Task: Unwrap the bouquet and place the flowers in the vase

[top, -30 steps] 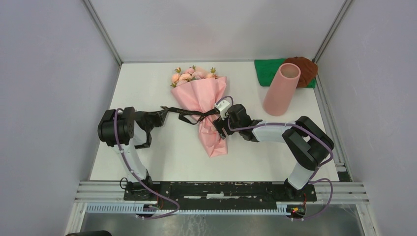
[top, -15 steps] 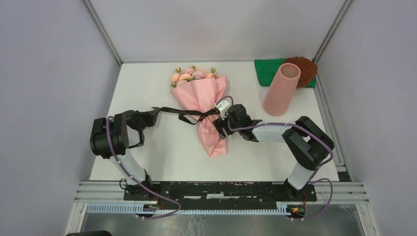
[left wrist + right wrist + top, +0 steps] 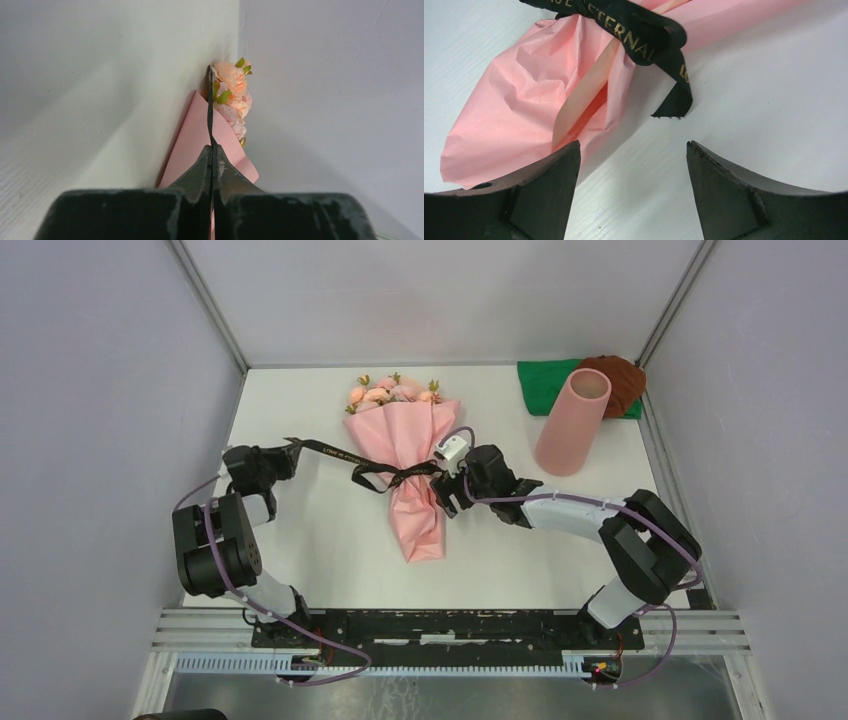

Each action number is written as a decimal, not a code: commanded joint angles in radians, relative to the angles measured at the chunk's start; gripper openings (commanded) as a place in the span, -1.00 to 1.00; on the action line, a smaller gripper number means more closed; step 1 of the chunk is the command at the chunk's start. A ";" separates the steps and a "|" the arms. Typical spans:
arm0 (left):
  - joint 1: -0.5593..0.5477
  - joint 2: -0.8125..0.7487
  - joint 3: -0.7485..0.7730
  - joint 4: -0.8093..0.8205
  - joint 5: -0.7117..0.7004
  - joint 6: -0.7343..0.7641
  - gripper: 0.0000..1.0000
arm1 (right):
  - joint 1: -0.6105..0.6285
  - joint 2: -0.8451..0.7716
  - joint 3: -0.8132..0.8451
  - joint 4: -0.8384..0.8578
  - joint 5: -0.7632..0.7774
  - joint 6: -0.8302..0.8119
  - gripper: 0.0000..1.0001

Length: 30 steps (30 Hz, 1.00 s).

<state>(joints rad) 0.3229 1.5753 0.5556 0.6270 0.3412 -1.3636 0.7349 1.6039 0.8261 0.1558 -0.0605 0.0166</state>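
Top view: left gripper (image 3: 284, 453) clamped on ribbon (image 3: 335, 453), taut toward bouquet (image 3: 405, 435) at centre frame. Right gripper (image 3: 446, 493) wide open, empty, beside it. I'd pull steadily left, pinning bouquet first.

Seen from above, my left arm (image 3: 215, 550) rises from its base at seven o'clock on the tabletop (image 3: 330, 550). It folds at the near left edge and sends its forearm toward twelve. The left pincer (image 3: 283, 451) sits at about ten o'clock and points toward three, its fingers (image 3: 202, 165) pressed flat together on a black ribbon (image 3: 330, 452). My right arm (image 3: 640, 550) climbs from five o'clock, bends at four, and stretches its pale forearm toward ten, reaching the centre. The right pincer (image 3: 447, 492) points toward eight o'clock, low over the tabletop. Its fingers (image 3: 544, 185) are spread wide, gripping nothing.
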 commanded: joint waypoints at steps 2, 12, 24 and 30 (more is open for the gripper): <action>0.021 -0.024 0.096 -0.052 0.007 0.010 -0.96 | 0.006 -0.053 0.098 -0.024 0.008 -0.039 0.67; 0.013 -0.036 0.059 -0.033 0.015 0.016 -0.96 | 0.005 0.346 0.679 -0.168 -0.161 0.007 0.63; 0.015 -0.128 0.103 -0.124 -0.043 0.047 -0.96 | -0.008 0.598 0.836 -0.163 -0.210 0.063 -0.19; 0.030 -0.089 0.233 -0.158 0.008 0.022 -0.96 | -0.044 0.620 0.813 -0.112 -0.228 0.093 -0.12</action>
<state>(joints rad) 0.3405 1.4773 0.6930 0.4702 0.3241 -1.3575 0.7189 2.2150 1.6421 -0.0147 -0.2680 0.0788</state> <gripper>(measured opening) 0.024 0.415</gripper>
